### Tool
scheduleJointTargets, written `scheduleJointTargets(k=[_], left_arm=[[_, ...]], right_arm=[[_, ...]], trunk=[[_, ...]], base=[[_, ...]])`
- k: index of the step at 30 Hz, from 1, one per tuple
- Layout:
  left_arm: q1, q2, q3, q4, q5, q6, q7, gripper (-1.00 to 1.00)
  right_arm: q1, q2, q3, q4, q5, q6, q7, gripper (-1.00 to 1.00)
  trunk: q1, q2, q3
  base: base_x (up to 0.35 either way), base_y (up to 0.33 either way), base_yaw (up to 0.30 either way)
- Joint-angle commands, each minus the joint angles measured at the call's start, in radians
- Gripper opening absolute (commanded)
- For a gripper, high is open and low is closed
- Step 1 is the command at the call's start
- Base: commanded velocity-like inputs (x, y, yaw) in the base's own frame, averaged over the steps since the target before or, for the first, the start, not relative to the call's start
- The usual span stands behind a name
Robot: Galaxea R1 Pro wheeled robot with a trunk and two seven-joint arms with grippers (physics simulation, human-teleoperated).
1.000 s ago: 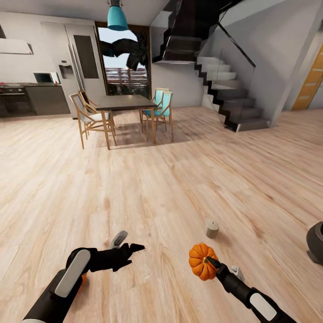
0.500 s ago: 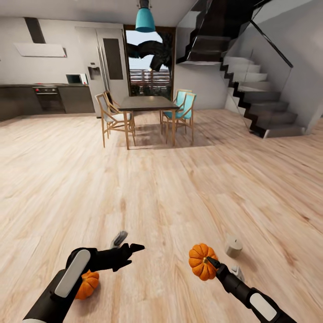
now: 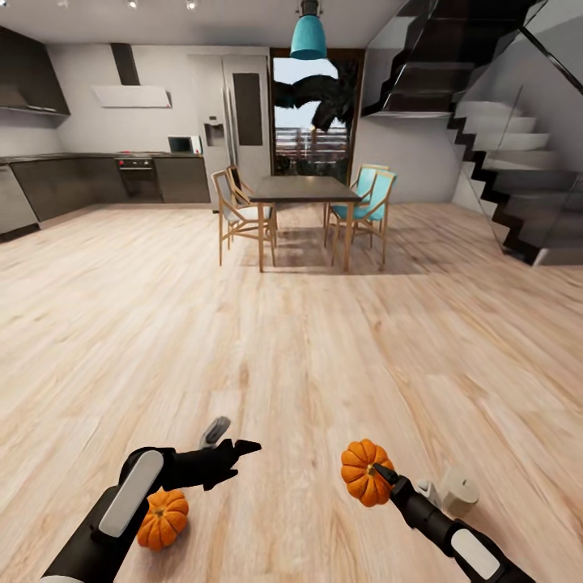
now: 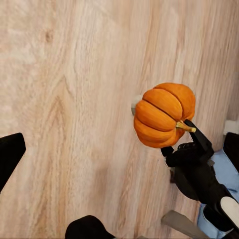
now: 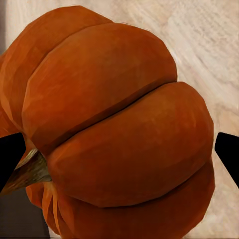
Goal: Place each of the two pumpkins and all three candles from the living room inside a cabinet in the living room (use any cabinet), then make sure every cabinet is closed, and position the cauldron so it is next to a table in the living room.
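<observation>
My right gripper is shut on a bright-orange ribbed pumpkin, held above the wooden floor. The right wrist view has this pumpkin pressed between the black fingertips. In the left wrist view the same pumpkin hangs from the right gripper. A second pumpkin lies on the floor, partly behind my left forearm. My left gripper is open and holds nothing. One grey-beige candle stands on the floor beside my right arm. The cabinet, the cauldron and the living-room table are out of view.
Ahead lies wide wooden floor. A dark dining table with wooden and teal chairs stands far ahead. Grey kitchen units line the back left wall, and a dark staircase rises at the right.
The camera has swung left, so the room slid right in view. The floor pumpkin came into view under my left arm and the candle moved to my right arm. Both arms hold their pose.
</observation>
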Motion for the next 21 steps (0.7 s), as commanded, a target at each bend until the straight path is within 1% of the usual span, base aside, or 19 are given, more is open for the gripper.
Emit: scheduleJointTargets(k=[1, 11, 15, 21], left_arm=[[-0.001, 0.0, -0.002, -0.001, 0.006, 0.002, 0.006, 1.0], [-0.001, 0.001, -0.001, -0.001, 0.006, 0.002, 0.006, 1.0], [-0.001, 0.0, -0.003, -0.001, 0.006, 0.002, 0.006, 1.0], [-0.001, 0.0, -0.004, -0.001, 0.006, 0.002, 0.006, 1.0]], right_arm=[[0.0, -0.001, 0.003, -0.001, -0.013, 0.006, 0.001, -1.0], [0.0, 0.0, 0.003, -0.001, -0.013, 0.006, -0.004, -1.0], [0.0, 0.0, 0.003, -0.001, -0.013, 0.006, -0.005, -1.0], [0.0, 0.0, 0.003, -0.001, -0.013, 0.006, -0.009, -1.0]], trunk=[[0.0, 0.0, 0.0], [0.0, 0.0, 0.003], [0.0, 0.0, 0.005], [0.0, 0.0, 0.007]], base=[[0.182, -0.146, 0.28], [0.158, -0.131, 0.28], [0.175, -0.021, 0.28], [0.251, 0.04, 0.28]])
